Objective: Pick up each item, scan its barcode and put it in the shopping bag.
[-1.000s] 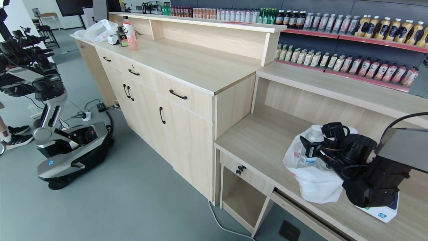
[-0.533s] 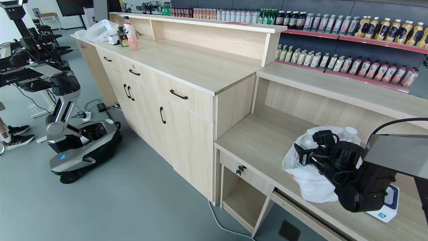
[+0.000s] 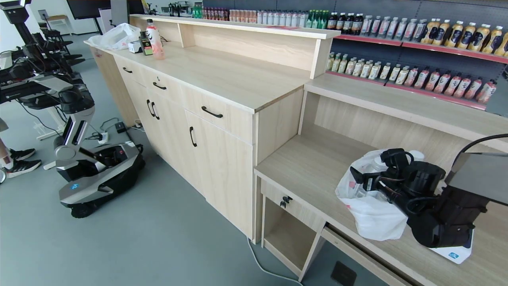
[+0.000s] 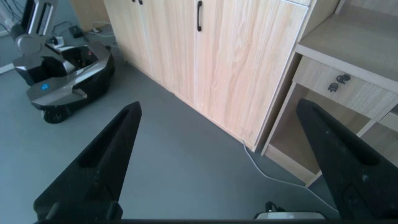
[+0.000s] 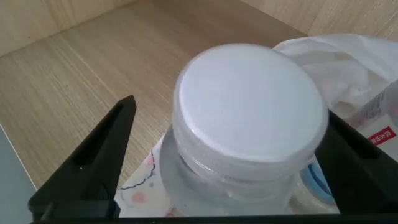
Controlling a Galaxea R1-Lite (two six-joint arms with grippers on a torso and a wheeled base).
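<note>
A white plastic shopping bag (image 3: pixel 373 216) lies on the low wooden counter (image 3: pixel 313 159) at the right. My right gripper (image 3: pixel 363 178) hangs over the bag's mouth. In the right wrist view a clear bottle with a wide white cap (image 5: pixel 249 106) stands in the bag (image 5: pixel 348 56). The right gripper (image 5: pixel 230 124) is open, one finger on each side of the cap and the near one clear of it. A white and blue scanner (image 3: pixel 456 249) sits on the counter under the right arm. My left gripper (image 4: pixel 217 155) is open and empty above the grey floor, near the cabinet doors.
A tall wooden cabinet counter (image 3: pixel 222 75) runs to the left, with a pink bottle (image 3: pixel 154 37), small boxes and another bag (image 3: pixel 115 35) at its far end. Drink shelves (image 3: pixel 412 75) line the back wall. Another wheeled robot (image 3: pixel 91 174) stands on the floor at left.
My right arm stayed over the bag while its gripper opened wider. The other robot on the floor rolled a little closer to the cabinet.
</note>
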